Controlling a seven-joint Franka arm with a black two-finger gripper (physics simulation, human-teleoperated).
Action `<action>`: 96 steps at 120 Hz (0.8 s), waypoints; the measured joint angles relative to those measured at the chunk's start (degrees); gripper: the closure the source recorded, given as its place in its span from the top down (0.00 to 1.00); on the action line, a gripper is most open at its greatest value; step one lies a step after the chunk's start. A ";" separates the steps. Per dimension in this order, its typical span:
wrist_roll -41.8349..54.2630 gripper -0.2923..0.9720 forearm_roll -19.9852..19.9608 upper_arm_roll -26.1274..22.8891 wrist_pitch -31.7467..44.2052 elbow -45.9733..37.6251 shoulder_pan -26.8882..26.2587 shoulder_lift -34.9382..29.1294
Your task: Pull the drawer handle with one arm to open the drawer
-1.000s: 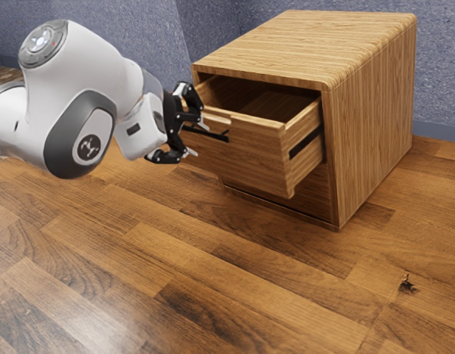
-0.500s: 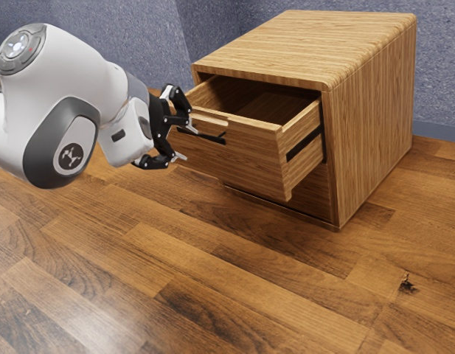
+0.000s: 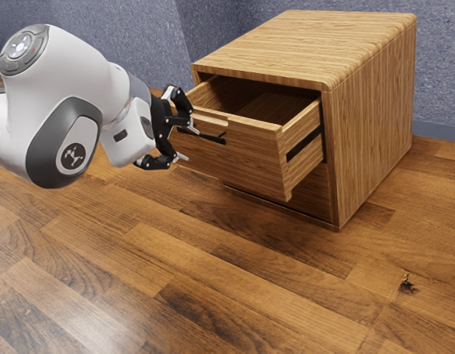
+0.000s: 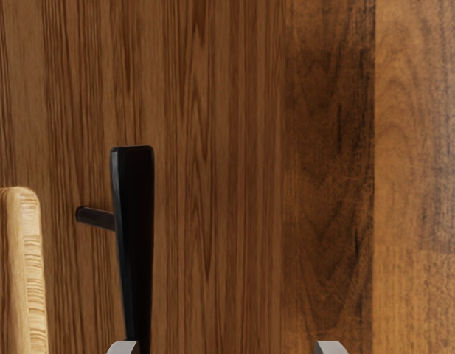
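Exterior view: the cabinet (image 3: 374,110) stands on the wood floor (image 3: 212,295) at the far right, against a blue-grey wall (image 3: 139,29). Its drawer (image 3: 249,155) is pulled well out toward the exterior view's left, with the inside open to sight. The arm (image 3: 65,110) comes in from the left. The gripper (image 3: 170,129) is at the drawer front, its fingers spread wide, one above and one below the left end of the black handle (image 3: 209,136); they do not clamp it. A second ago the drawer was less far out and the arm stood further right. Since half a second ago the drawer has not moved and the arm has barely shifted. A white emblem (image 3: 71,153) marks the grey joint disc, too small to read. A dark speck (image 3: 408,284) lies on the floor, near right.

Wrist view: the handle's bar (image 4: 133,243) stands off the drawer front (image 4: 212,147) on a short post. One grey fingertip (image 4: 122,347) is just beside the bar's end, and the other is well apart from it. A pale end-grain edge (image 4: 17,273) of the drawer lies beyond the bar, and darker floor (image 4: 419,184) lies past the other fingertip.
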 joint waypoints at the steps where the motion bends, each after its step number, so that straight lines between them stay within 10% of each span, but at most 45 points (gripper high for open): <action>1: 0.00 0.43 0.00 0.00 0.00 0.02 0.00 -0.02; 96: -0.02 0.43 0.07 0.00 1.52 1.07 0.00 1.91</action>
